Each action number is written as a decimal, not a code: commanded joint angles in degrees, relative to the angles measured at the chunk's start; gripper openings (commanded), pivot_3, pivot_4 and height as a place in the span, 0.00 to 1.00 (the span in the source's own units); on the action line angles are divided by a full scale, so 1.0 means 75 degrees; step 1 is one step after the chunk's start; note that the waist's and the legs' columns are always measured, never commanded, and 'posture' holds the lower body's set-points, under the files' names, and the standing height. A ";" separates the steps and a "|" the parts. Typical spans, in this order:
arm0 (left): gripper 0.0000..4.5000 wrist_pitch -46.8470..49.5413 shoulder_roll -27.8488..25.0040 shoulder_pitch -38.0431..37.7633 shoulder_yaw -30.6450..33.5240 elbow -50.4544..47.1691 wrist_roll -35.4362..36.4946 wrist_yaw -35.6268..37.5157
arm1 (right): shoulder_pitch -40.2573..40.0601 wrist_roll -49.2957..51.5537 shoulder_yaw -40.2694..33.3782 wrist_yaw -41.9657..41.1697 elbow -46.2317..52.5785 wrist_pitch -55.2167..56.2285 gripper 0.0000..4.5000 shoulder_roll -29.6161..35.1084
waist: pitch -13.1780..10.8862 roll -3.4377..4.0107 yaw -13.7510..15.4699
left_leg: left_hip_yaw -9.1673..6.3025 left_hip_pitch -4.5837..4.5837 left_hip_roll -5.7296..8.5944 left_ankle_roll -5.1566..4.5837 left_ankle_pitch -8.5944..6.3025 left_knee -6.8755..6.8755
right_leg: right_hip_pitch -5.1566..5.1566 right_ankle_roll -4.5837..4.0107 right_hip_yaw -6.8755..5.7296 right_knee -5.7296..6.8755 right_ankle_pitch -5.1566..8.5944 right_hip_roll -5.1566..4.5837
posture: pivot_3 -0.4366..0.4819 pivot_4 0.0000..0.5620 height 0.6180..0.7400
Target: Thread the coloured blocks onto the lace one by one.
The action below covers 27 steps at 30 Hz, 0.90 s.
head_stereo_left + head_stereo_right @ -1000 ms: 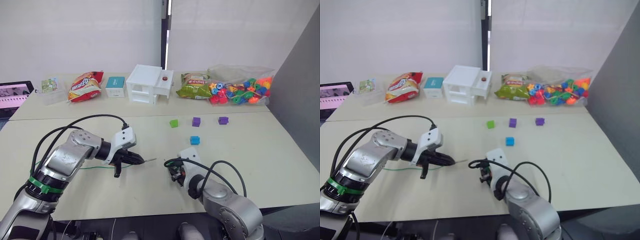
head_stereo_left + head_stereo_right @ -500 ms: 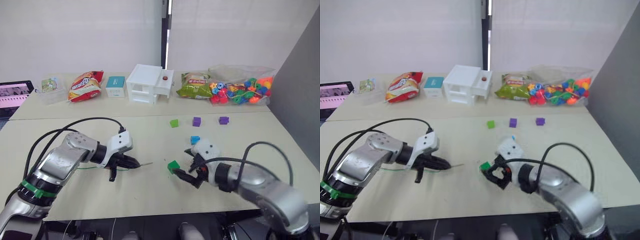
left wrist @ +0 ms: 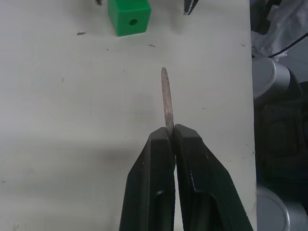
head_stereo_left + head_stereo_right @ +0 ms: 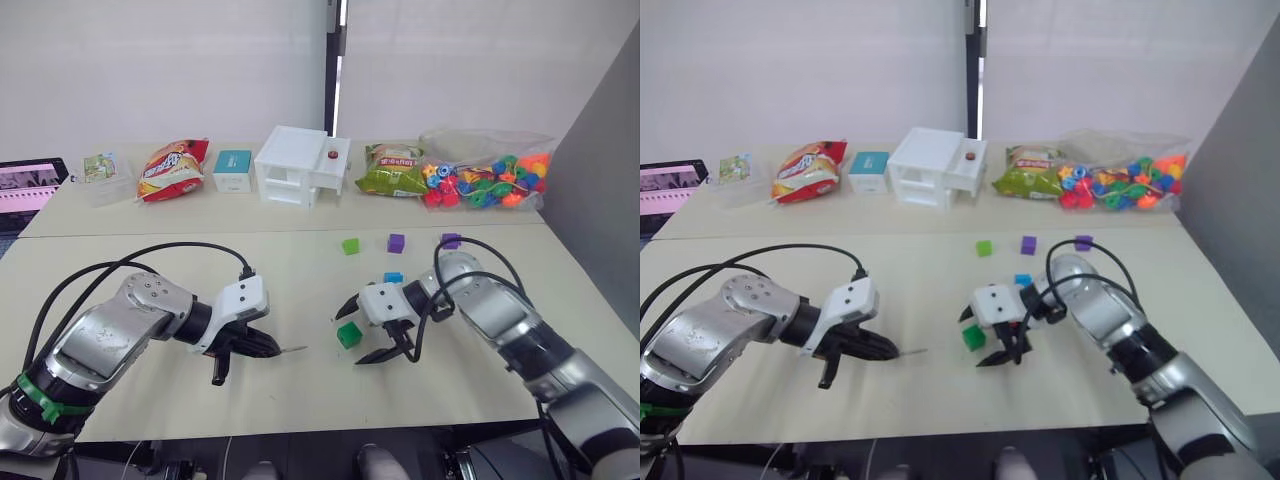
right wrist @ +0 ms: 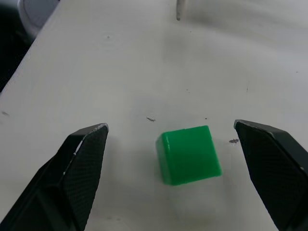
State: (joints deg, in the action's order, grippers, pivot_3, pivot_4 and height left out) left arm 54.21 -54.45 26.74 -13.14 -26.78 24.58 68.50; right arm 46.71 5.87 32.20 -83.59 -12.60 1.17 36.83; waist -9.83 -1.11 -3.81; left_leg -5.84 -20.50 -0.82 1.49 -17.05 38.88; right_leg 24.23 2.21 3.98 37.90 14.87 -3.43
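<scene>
Item: table, pale, occupying the lower two thirds of the head views. Left gripper, lower centre-left of the frame, lay low over the table with its jaws pressed together on the stiff pale tip of the lace, which jutted out past the fingertips toward the dark green block; the cord behind the tip could not be made out. Right gripper, centre of the frame, stood with jaws spread wide apart, one finger on each side of the dark green block, neither touching it. That block rested on the table between the fingers, its hole facing the lace tip in the left wrist view, block and tip near each other but apart. Blue block sat just beside the right gripper's white housing, on its far side. Light green block, one purple block and a second purple block stood in a loose row further up the frame, right of centre, well apart from both grippers. Along the back of the table, upper part of the frame: a red snack bag, a small teal box, a white drawer unit, a green snack bag and a clear bag of mixed bright beads.
</scene>
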 commanded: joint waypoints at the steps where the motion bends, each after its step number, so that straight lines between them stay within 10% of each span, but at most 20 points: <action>1: 0.00 0.0193 -0.0096 -0.0127 0.0187 -0.0488 0.0185 -0.0265 | 0.0373 -0.0188 -0.0113 -0.0434 -0.0850 0.0770 0.98 -0.0275 | 0.0000 0.0000 -0.0002 | 0.0000 0.0000 0.0000 0.0000 0.0000 0.0001 | 0.0001 -0.0001 0.0000 0.0000 0.0000 0.0000 | 0.48 0.27 1.00; 12: 0.00 0.0298 -0.0143 -0.0138 0.0176 -0.0603 0.0412 -0.0598 | 0.0473 -0.0363 -0.0450 -0.0552 -0.2014 0.1290 0.27 -0.0891 | -0.0001 0.0002 -0.0008 | -0.0001 0.0006 0.0001 0.0002 0.0001 0.0001 | 0.0002 -0.0002 0.0002 0.0012 -0.0001 0.0001 | 0.48 0.27 1.00; 27: 0.00 -0.0267 0.0337 0.0599 -0.0709 0.0321 -0.0122 -0.0796 | -0.1682 -0.0049 -0.1502 0.1271 0.2114 -0.2895 0.26 -0.0411 | -0.0001 0.0002 0.0070 | -0.0002 0.0007 0.0004 0.0002 0.0001 0.0003 | 0.0002 -0.0002 0.0004 0.0018 -0.0001 0.0002 | 0.48 0.27 1.00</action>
State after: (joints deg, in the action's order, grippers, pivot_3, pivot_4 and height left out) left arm 54.30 -51.91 30.49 -17.90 -24.63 24.99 62.24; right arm 34.89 3.92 21.80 -75.18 -0.89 -18.19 33.53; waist -9.83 -1.09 -3.29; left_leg -5.86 -20.44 -0.79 1.51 -17.04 38.90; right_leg 24.24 2.19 3.99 38.05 14.86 -3.41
